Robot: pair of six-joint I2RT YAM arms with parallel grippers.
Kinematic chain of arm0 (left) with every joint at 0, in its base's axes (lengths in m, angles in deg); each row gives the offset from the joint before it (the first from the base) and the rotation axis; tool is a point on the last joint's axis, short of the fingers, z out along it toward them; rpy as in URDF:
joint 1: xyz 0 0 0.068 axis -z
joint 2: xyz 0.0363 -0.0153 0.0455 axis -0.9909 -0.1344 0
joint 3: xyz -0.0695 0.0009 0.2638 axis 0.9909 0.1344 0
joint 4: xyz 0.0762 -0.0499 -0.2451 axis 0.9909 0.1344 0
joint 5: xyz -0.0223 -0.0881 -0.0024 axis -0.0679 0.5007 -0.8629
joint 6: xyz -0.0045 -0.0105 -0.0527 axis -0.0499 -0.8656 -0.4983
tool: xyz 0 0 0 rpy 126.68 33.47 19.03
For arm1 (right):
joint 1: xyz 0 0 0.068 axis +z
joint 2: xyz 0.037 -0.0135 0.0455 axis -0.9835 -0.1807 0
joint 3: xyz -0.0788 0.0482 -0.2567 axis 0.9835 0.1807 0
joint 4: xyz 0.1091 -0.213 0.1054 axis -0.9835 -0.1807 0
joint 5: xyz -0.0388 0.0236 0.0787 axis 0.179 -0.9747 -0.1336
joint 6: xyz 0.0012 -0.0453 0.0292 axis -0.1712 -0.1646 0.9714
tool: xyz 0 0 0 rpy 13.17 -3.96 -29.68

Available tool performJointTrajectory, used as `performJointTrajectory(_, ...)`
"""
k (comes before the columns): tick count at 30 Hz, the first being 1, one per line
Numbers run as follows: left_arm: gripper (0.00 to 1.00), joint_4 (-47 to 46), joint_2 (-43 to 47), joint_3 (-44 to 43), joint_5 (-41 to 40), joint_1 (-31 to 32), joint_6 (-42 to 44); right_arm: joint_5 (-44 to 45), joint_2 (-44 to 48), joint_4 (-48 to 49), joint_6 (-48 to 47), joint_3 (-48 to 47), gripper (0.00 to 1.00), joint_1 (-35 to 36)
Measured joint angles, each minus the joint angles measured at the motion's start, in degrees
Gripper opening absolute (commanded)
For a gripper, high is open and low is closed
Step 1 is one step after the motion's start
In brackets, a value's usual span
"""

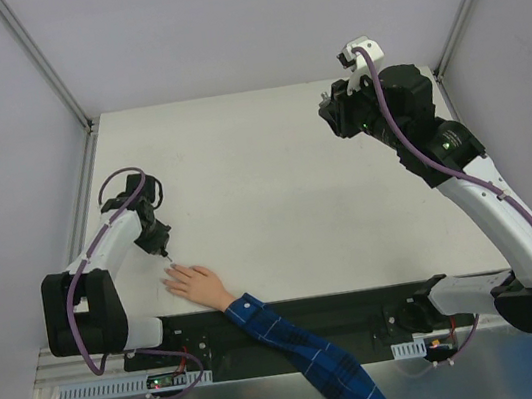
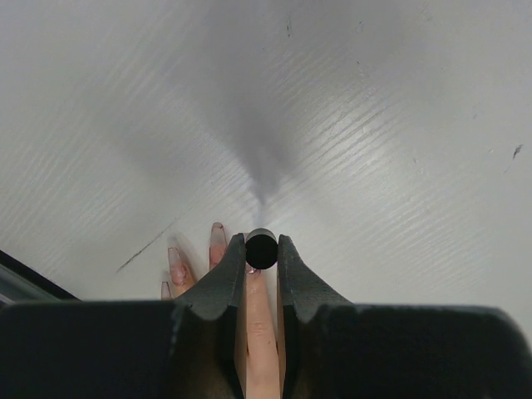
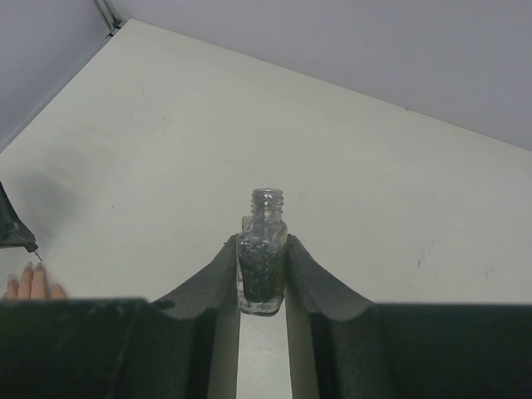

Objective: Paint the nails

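Observation:
A pale hand point(image 1: 196, 281) lies flat near the table's front left, its arm in a blue plaid sleeve point(image 1: 311, 354). My left gripper point(image 1: 160, 245) hangs just above its fingertips. In the left wrist view, that gripper point(image 2: 261, 249) is shut on a round black brush cap point(image 2: 261, 250), seen end-on directly over one finger point(image 2: 259, 324). The nail under the cap is mostly hidden. Three pinkish nails point(image 2: 218, 238) show to its left. My right gripper point(image 1: 338, 112), raised at the back right, is shut on a small open glass bottle point(image 3: 263, 262) of dark polish.
Grey walls and metal frame posts point(image 1: 42, 63) close in the white table point(image 1: 273, 178). A black strip point(image 1: 315, 318) with both arm bases runs along the near edge. The hand's fingertips point(image 3: 29, 283) show at the lower left of the right wrist view.

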Motion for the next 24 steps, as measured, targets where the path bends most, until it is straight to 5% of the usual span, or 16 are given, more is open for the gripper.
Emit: performJointTrajectory(24,0.00,1.2,0.3,2.4,0.3,0.0,-0.3,-0.1,0.0,0.0,0.0,0.0,0.00,-0.2)
